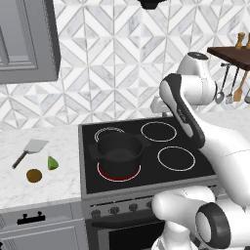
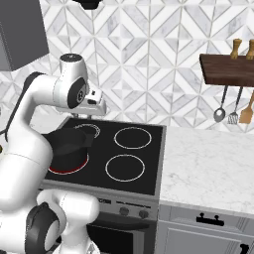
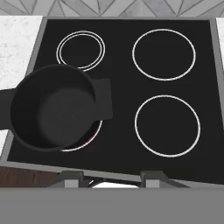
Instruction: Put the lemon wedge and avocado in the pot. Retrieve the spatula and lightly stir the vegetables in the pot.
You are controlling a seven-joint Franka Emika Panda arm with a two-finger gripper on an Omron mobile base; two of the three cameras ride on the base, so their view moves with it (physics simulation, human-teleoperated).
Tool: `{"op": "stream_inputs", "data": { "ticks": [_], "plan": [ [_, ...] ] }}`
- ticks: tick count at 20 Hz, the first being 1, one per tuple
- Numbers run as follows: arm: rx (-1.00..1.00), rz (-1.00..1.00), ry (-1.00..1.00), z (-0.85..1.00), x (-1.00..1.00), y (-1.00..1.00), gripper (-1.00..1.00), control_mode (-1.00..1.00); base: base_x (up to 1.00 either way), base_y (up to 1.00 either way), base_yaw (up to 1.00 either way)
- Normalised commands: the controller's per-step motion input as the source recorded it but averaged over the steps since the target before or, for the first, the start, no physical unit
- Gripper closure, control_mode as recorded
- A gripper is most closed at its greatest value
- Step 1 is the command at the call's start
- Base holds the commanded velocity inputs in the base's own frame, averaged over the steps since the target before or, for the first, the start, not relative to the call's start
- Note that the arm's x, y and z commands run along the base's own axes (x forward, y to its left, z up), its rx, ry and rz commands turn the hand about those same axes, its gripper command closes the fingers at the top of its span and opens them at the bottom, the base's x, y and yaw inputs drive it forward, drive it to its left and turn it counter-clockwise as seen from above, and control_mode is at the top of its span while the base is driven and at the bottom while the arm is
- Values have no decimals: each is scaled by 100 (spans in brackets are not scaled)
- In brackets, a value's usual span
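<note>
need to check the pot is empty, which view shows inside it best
The hand view: it looks down into the pot, showing its bare dark bottom and both side handles. The left base view shows the pot from the side, its interior in shadow. In the right base view the arm covers part of the pot.

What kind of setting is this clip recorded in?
A rendered home kitchen, by the look of it. A black four-ring cooktop sits in a marble counter with a black pot on its glowing front-left ring, and utensils hang from a wooden rack against a patterned tile wall.
</note>
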Motion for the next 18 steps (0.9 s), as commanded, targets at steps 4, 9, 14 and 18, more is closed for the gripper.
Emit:
{"op": "stream_inputs", "data": {
  "ticks": [4,9,14,18],
  "plan": [
    [0,0,0,0,-12,0,-100,-100,0,0,0],
    [-2,-3,-1,-5,-7,24,-100,-100,0,0,0],
    [-4,-10,-4,-3,0,50,-100,-100,0,0,0],
    [0,-5,0,-1,2,39,-100,-100,0,0,0]
  ]
}}
